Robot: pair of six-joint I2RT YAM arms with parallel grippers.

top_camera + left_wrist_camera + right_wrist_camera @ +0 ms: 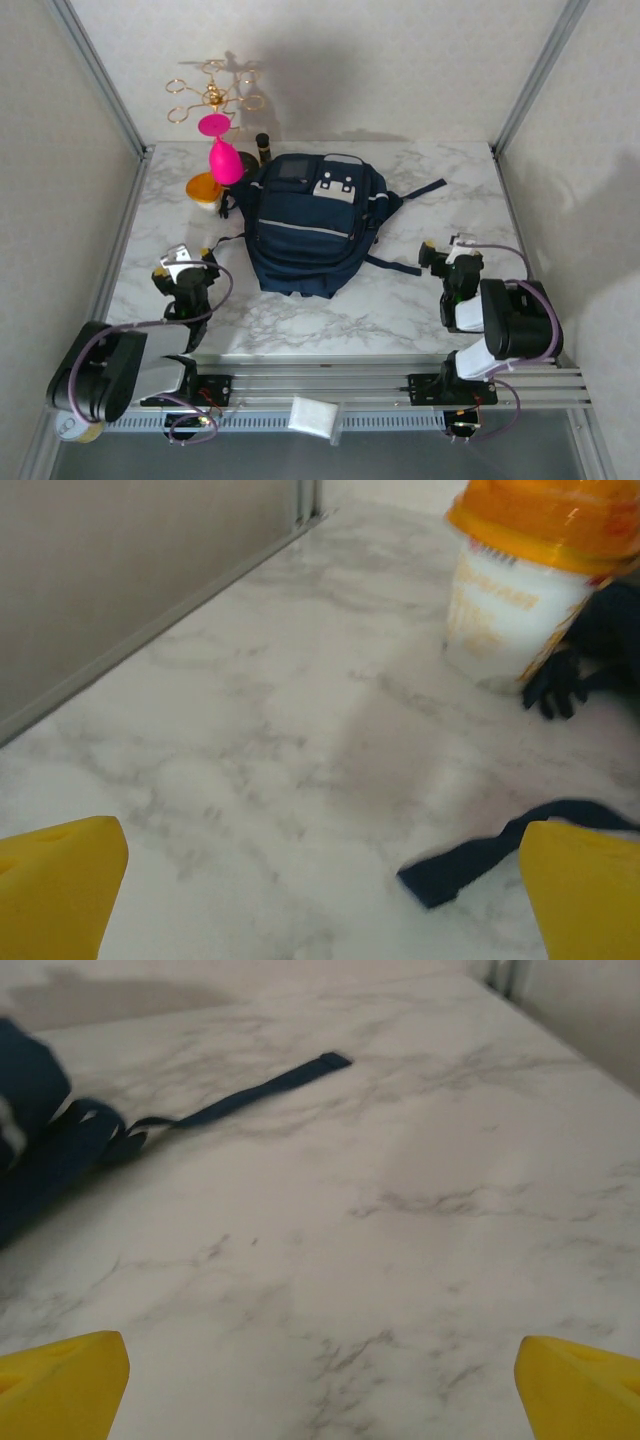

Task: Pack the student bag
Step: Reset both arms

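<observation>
Top external view: the student bag [303,225] lies flat mid-way across the marble surface [420,190], likely so both arms can reach it. Left claw [190,258] and right claw [445,252] flank it, both spread wide and empty. An orange-lidded cup [205,189] waits beside the bag.

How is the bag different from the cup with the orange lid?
The bag is navy and big; the cup is white with an orange lid, and small. The bag lies flat; the cup stands upright. Both sit on the table.
</observation>
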